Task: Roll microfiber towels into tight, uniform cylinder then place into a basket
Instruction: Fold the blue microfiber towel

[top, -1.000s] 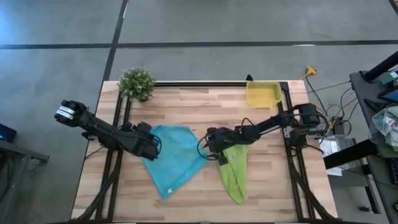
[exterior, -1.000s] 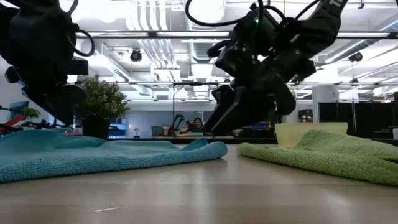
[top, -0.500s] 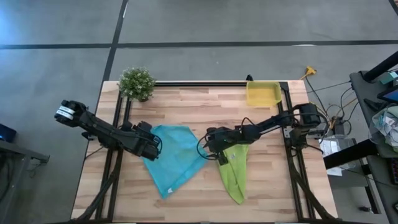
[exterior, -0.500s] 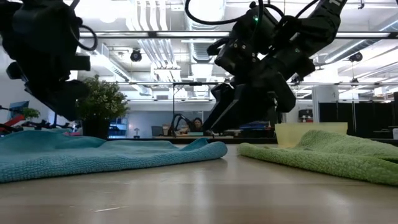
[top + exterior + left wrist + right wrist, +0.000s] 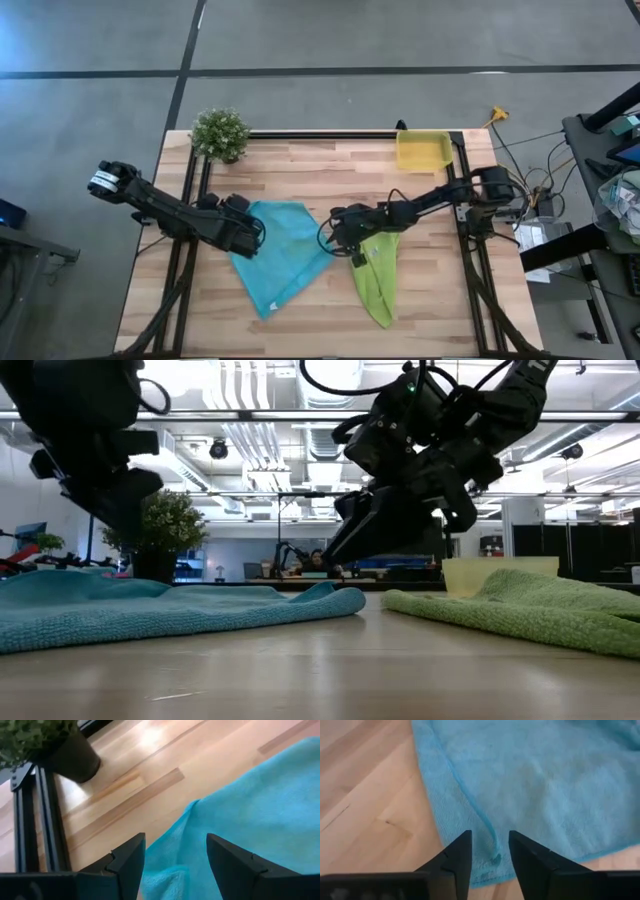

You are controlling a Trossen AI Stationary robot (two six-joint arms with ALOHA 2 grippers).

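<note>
From above: blue towel (image 5: pixel 280 252) spread flat left of centre on the table (image 5: pixel 300 175), green towel (image 5: pixel 375 275) bunched into a long strip to its right, the two near each other but apart. Basket (image 5: pixel 422 150) at the far right corner, yellow, nothing seen inside it. Plant (image 5: pixel 220 133) at the far left corner.

Left gripper (image 5: pixel 250 235) over the blue towel's left edge; right gripper (image 5: pixel 335 232) between the two towels, by the blue one's right corner.

From table height, not told from above: both grippers clear of the cloth, hanging above it; left gripper (image 5: pixel 125 525) above the blue towel (image 5: pixel 150 610), right gripper (image 5: pixel 350 550) above its corner. Green towel (image 5: pixel 520 605) lying in a low heap, basket (image 5: pixel 500 570) showing behind it.

Left wrist: fingers (image 5: pixel 130 860) spread apart, nothing between them, blue towel's edge (image 5: pixel 250 825) below, plant pot (image 5: pixel 75 757) beyond.

Right wrist: fingers (image 5: pixel 460 857) parted with a narrow gap, clamped on nothing, the blue towel's hemmed corner (image 5: pixel 492 855) lying under the gap.
</note>
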